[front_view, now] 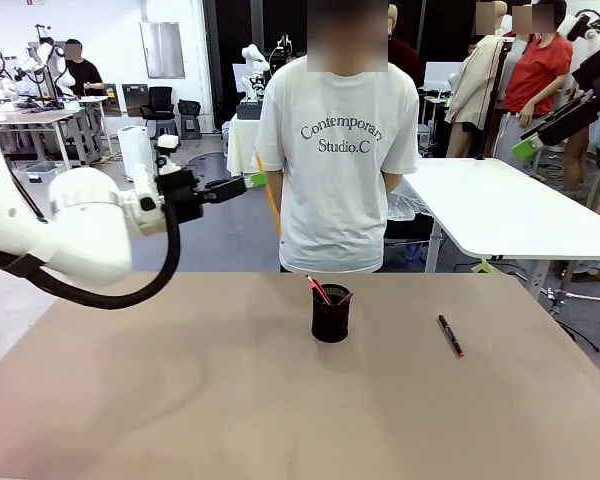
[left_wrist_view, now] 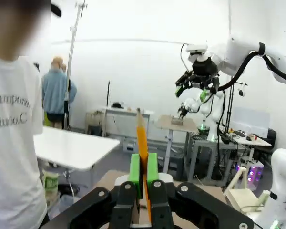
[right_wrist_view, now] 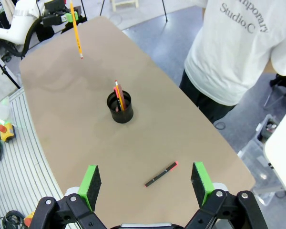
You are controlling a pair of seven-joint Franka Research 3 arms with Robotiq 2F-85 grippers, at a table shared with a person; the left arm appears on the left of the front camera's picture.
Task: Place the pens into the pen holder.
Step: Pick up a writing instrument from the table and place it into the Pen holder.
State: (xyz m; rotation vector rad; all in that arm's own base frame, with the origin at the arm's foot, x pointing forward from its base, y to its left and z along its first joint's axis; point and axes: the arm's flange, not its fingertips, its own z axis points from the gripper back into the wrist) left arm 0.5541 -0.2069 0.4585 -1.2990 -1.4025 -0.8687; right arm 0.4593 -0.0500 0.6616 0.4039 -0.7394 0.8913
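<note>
Your left gripper (front_view: 252, 182) pinches the orange pencil (front_view: 271, 205), which hangs below its fingers (left_wrist_view: 135, 168), well aside of the pen holder (front_view: 331, 313); release now and it misses. Your right gripper (right_wrist_view: 145, 177) stands open, the black pen (right_wrist_view: 160, 174) lying beyond its fingers.

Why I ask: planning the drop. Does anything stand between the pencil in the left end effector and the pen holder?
Nothing visible does. The pencil hangs from the left end effector, open air down to the pen holder, its mouth open beside the leaning pens.
</note>
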